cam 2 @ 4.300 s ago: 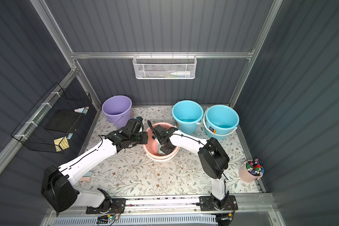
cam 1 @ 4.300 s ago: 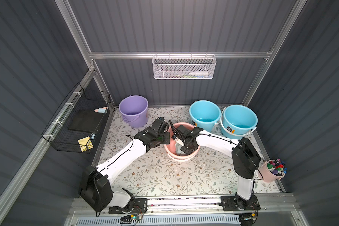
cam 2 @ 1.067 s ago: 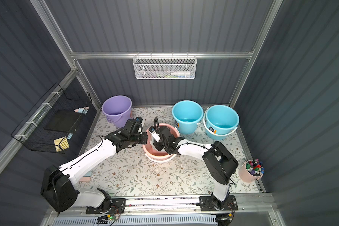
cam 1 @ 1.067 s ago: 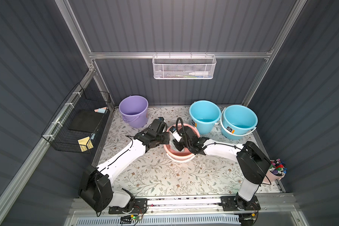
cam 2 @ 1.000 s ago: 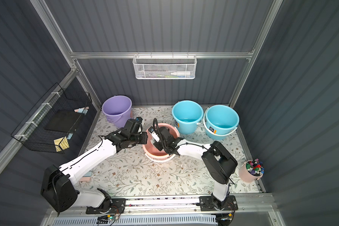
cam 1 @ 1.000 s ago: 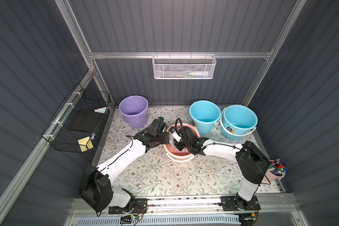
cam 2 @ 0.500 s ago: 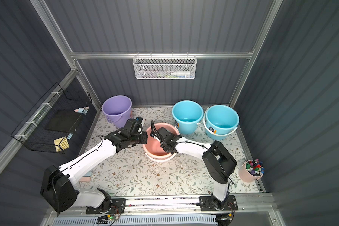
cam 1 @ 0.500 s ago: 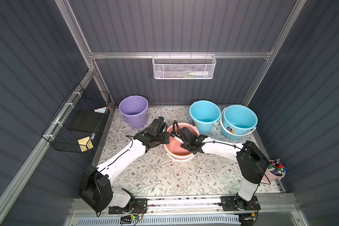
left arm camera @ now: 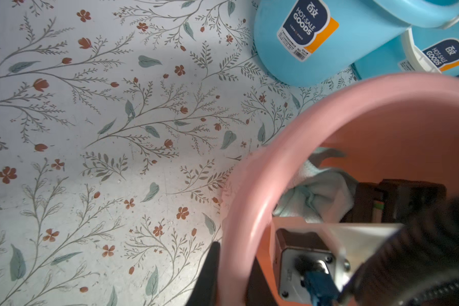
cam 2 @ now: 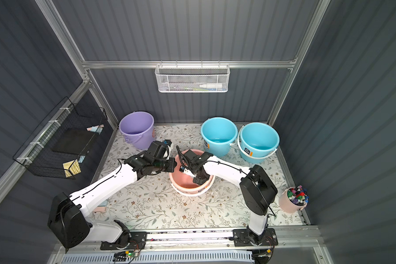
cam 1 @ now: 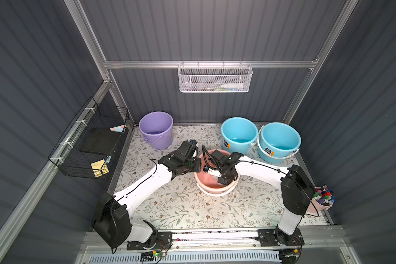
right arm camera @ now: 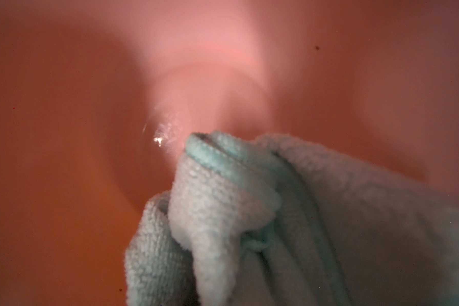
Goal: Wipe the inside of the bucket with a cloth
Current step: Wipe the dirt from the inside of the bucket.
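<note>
Mid-wipe: right gripper [cam 1: 225,180] is clamped on the cloth [right arm camera: 249,212], down inside the pink bucket [cam 1: 215,192]; left gripper [left arm camera: 233,273] pinches its rim. Next, I'd guess: sweep the wall, keeping pressure without tipping it.

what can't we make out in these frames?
Right gripper jaws: right wrist view, buried behind the cloth; in both top views, down in the pink bucket under its own wrist.
Floor beneath the cloth: covered, right wrist view.
Left gripper on the bucket rim: left wrist view, mostly cut off by the frame edge.
White mesh basket contents: top views, too small.
</note>
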